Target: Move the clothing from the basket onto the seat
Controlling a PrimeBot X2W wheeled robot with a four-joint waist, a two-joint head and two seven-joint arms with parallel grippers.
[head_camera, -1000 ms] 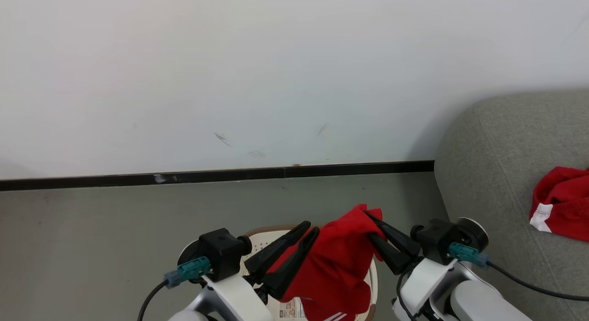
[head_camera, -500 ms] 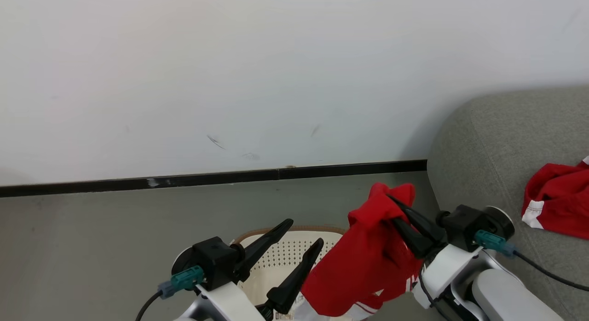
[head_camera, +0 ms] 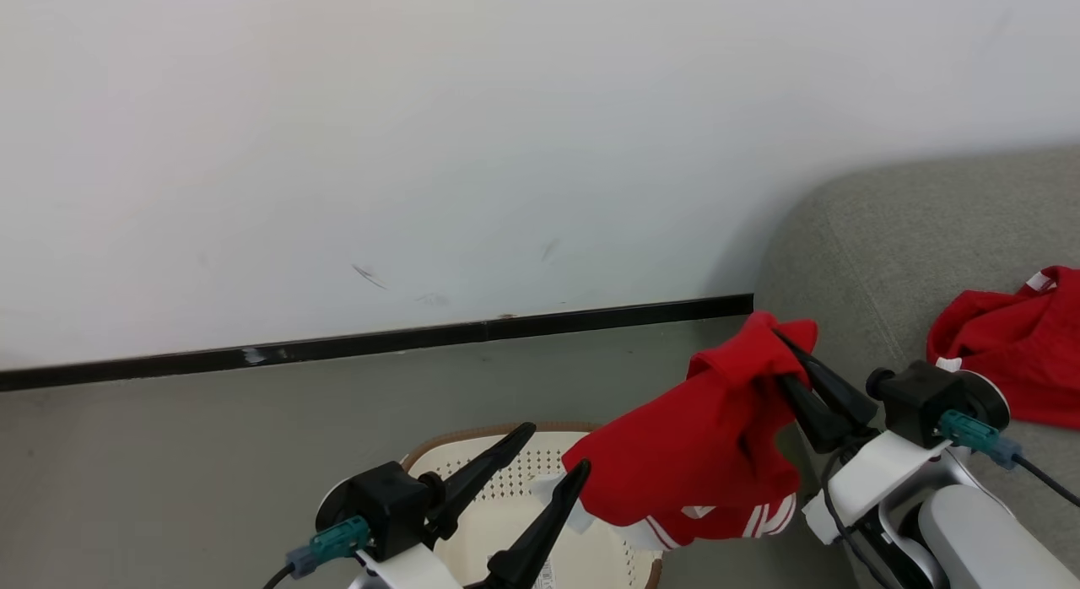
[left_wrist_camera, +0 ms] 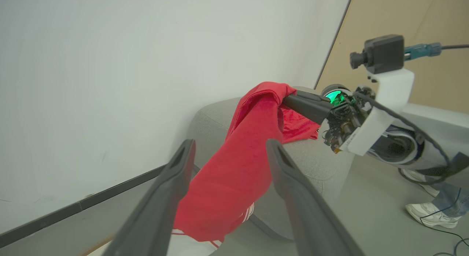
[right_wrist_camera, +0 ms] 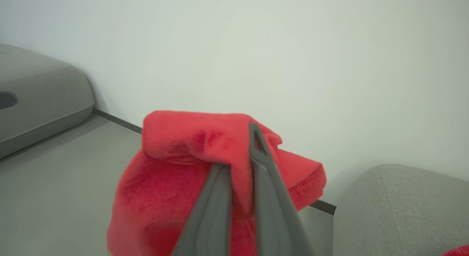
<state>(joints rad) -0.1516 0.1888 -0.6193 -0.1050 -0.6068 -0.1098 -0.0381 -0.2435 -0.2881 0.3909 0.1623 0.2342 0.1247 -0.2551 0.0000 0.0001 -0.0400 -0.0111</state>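
A red garment of the clothing (head_camera: 700,454) with white stripes at its hem hangs from my right gripper (head_camera: 783,359), which is shut on its top fold, just left of the grey seat (head_camera: 886,251). In the right wrist view the fingers of the right gripper (right_wrist_camera: 238,149) pinch the red cloth (right_wrist_camera: 172,182). My left gripper (head_camera: 554,448) stands open above the cream basket (head_camera: 472,434), holding nothing. In the left wrist view the garment (left_wrist_camera: 238,168) hangs beyond the spread left gripper (left_wrist_camera: 230,145). Another red garment (head_camera: 1004,344) lies on the seat.
A white wall with a black skirting strip (head_camera: 380,344) runs behind the grey floor. A person's white shoe (left_wrist_camera: 432,215) stands on the floor past the right arm. A grey rounded piece of furniture (right_wrist_camera: 36,87) sits at the left of the right wrist view.
My left gripper has opened and let go of the red garment. My right gripper has carried the garment right, toward the seat. The head camera has turned right.
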